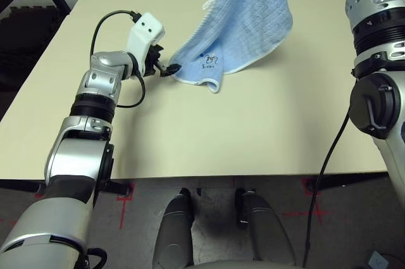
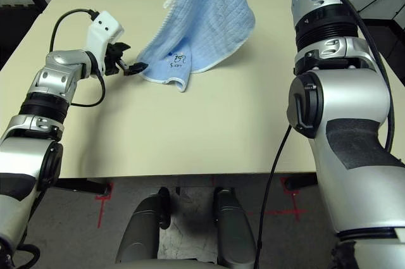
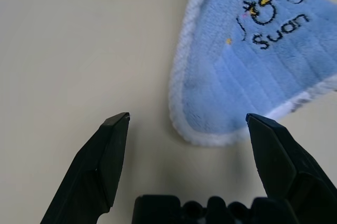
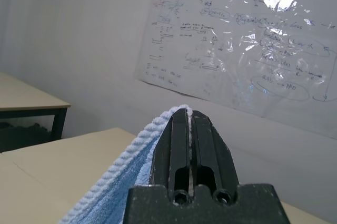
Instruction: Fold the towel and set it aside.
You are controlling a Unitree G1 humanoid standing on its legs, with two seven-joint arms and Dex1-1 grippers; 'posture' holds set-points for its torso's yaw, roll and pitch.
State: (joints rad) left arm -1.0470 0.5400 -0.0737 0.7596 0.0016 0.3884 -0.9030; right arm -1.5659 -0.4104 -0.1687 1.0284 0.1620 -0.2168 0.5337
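two black fingers of the left gripper (image 3: 188,129) are spread beside the towel's embroidered corner, presumably so that it can be pinched. to the right, the light-blue quilted towel (image 1: 243,28) is held up by its white edging, gripped in the closed right gripper (image 4: 190,116), its lower end draped on the table (image 1: 190,136), likely for straightening before folding.

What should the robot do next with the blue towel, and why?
Probably ease the left end effector forward and close it on the corner: it's open beside the towel, while the right end effector already pinches the raised edge.
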